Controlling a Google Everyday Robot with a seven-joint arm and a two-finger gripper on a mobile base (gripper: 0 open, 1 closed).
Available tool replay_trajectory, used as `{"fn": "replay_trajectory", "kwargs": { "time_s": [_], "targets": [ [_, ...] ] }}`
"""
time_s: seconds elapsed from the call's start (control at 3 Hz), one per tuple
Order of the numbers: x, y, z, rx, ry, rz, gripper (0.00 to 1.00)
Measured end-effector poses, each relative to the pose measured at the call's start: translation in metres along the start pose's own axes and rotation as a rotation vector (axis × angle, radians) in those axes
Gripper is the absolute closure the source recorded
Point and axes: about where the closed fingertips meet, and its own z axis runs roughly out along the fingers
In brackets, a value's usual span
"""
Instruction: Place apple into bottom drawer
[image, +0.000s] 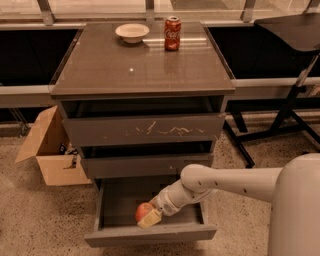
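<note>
The apple (143, 210), small, red with a yellowish blush, is held in my gripper (146, 216) inside the pulled-out bottom drawer (116, 200), low near its front edge. The gripper's pale fingers (150, 219) are closed around the apple. My white arm (220, 182) reaches in from the right, under the middle drawer front. The drawer is a wide dark grey tray with a smooth floor; its low front (150, 234) stands just below the apple.
The cabinet top (142, 60) carries a red cola can (172, 33) and a white bowl (132, 33). The scratched top drawer front (145, 130) and plain middle front (145, 164) are shut. An open cardboard box (47, 150) stands at the left, a chair base (287, 115) at the right.
</note>
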Motion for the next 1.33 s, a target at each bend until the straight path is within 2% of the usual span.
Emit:
{"fn": "replay_trajectory", "kwargs": {
  "time_s": [0.33, 0.67, 1.0, 1.33],
  "targets": [
    [0.0, 0.0, 0.0, 0.0, 0.0, 0.0, 1.0],
    [0.015, -0.008, 0.008, 0.057, 0.046, 0.0, 1.0],
    [0.046, -0.026, 0.019, 0.109, 0.089, 0.006, 1.0],
    [0.08, -0.053, 0.029, 0.122, 0.088, -0.015, 1.0]
  ]
}}
